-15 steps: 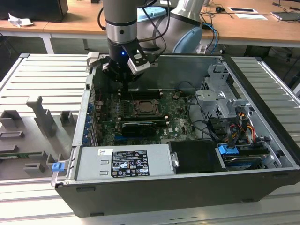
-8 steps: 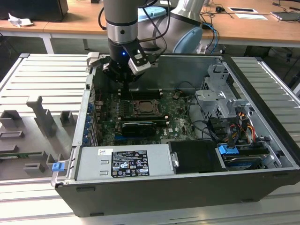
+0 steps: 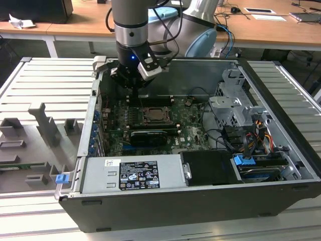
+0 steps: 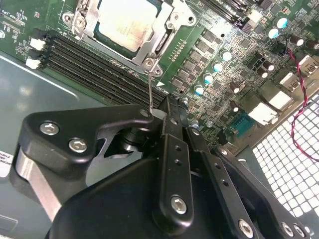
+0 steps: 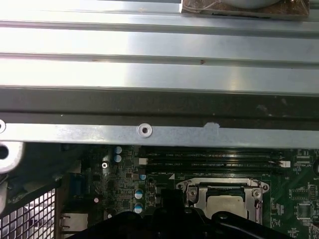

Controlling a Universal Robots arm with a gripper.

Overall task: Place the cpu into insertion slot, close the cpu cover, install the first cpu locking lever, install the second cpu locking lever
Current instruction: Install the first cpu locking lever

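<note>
In the second wrist view we see the end effector (image 4: 174, 112) with its black fingers drawn together. The flat silvery end of a thin locking lever (image 4: 150, 87) lies right against their tips. Whether that end is pinched between the pads or only pressed by them, we cannot tell. The lever rises from a corner of the socket frame straight to the fingertips.

The cpu (image 4: 127, 20) sits in its socket with the cpu cover (image 4: 159, 42) lying closed over its edges, its pale top showing through the window. Long black memory slots (image 4: 94, 64) run just beside the socket on the green motherboard (image 4: 224, 59).

The exterior view gives what the wrist cameras do not — the whole setting. The arm reaches down into an open computer case (image 3: 281, 100) lying on a ribbed metal bench (image 3: 45, 80). The end effector hangs low over the board, just behind the insertion slot (image 3: 153, 116).

The first wrist view looks the other way — across the socket and memory slots to the case's metal rim (image 5: 144, 130) and the bench ribs beyond it.
</note>
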